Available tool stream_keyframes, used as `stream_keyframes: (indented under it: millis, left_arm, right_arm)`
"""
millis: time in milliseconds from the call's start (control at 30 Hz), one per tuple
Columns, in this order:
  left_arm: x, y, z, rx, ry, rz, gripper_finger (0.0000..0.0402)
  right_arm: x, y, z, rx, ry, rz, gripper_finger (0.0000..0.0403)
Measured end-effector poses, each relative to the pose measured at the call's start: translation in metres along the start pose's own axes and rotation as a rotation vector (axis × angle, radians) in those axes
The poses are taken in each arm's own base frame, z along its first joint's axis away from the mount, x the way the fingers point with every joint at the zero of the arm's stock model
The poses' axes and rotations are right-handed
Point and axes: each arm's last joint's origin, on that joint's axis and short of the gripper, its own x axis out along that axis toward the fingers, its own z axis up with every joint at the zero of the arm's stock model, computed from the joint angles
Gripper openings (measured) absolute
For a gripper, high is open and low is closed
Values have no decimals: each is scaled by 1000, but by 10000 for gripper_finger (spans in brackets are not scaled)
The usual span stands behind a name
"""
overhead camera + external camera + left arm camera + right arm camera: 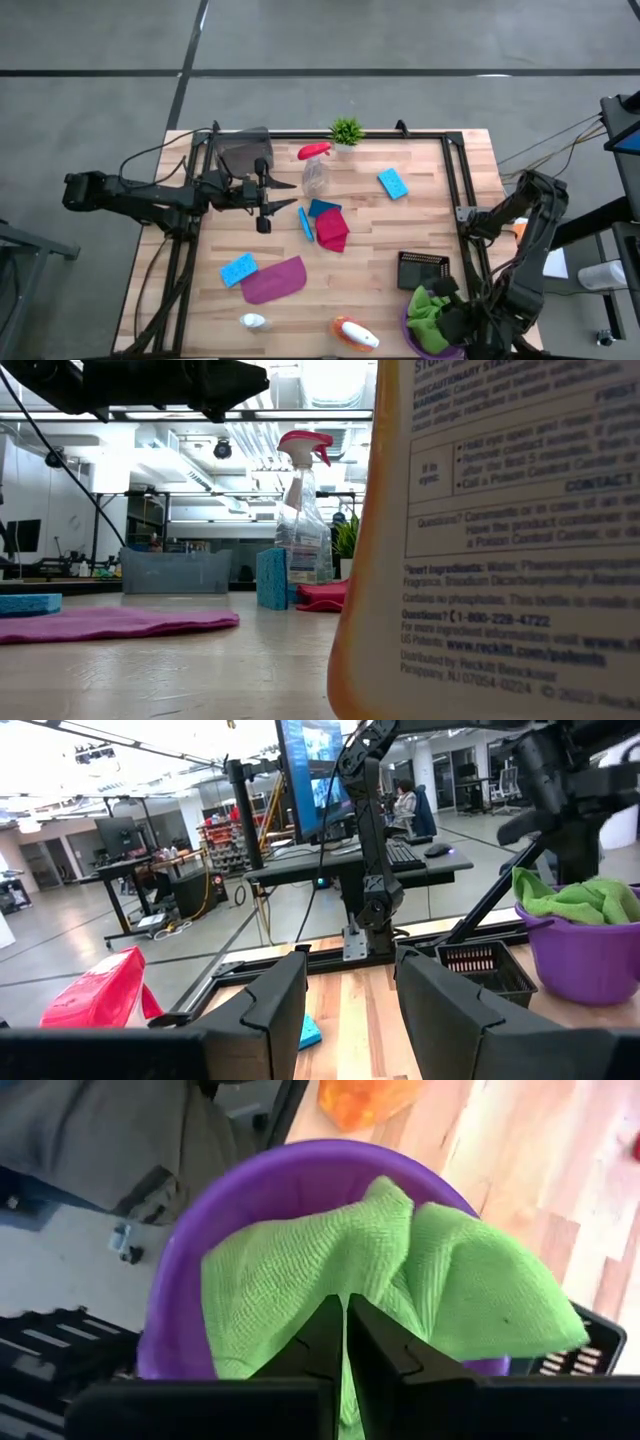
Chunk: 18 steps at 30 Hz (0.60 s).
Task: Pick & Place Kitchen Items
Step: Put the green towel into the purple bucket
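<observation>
A green cloth (300, 1280) lies bunched in a purple bowl (250, 1175) at the table's near right corner, hanging over the rim. My right gripper (346, 1310) is shut and points steeply down right over that cloth. My left gripper (350, 990) is open and level over the table's far left, with nothing between its fingers. On the table are a red-topped clear spray bottle (315, 170), blue sponges (393, 183) (238, 268), a magenta cloth (331, 230), a purple cloth (272, 280), a white bottle (253, 321) and an orange bottle (355, 335). My right gripper's shut fingertips (330, 1315) stand over a crease in the green cloth (345, 1285). I cannot tell whether they touch it. The cloth rests in the bowl.
A black slotted basket (423, 270) stands just beyond the bowl. A grey plastic bin stands at the far left corner and a small green plant (346, 131) at the far edge. A black frame (455, 170) runs along the table's sides.
</observation>
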Motion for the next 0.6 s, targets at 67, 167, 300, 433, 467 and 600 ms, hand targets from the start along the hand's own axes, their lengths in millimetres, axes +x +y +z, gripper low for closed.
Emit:
stream_keyframes:
  millis: [67,167,300,433,467,600]
  left_arm:
    - [0,0,0,0,0,0,156]
    - [0,0,0,0,0,0,156]
    - [0,0,0,0,0,0,156]
    - [0,0,0,0,0,0,156]
    - [0,0,0,0,0,0,156]
    - [0,0,0,0,-1,0,156]
  right_arm:
    - [8,2,1,-23,-2,1,18]
    - [21,3,0,-47,8,-10,18]
    - [35,2,-2,-51,40,-29,18]
    - [50,2,-4,-46,60,-18,18]
    - [54,2,-5,-42,63,-3,18]
    - [69,-1,-8,-35,98,3,18]
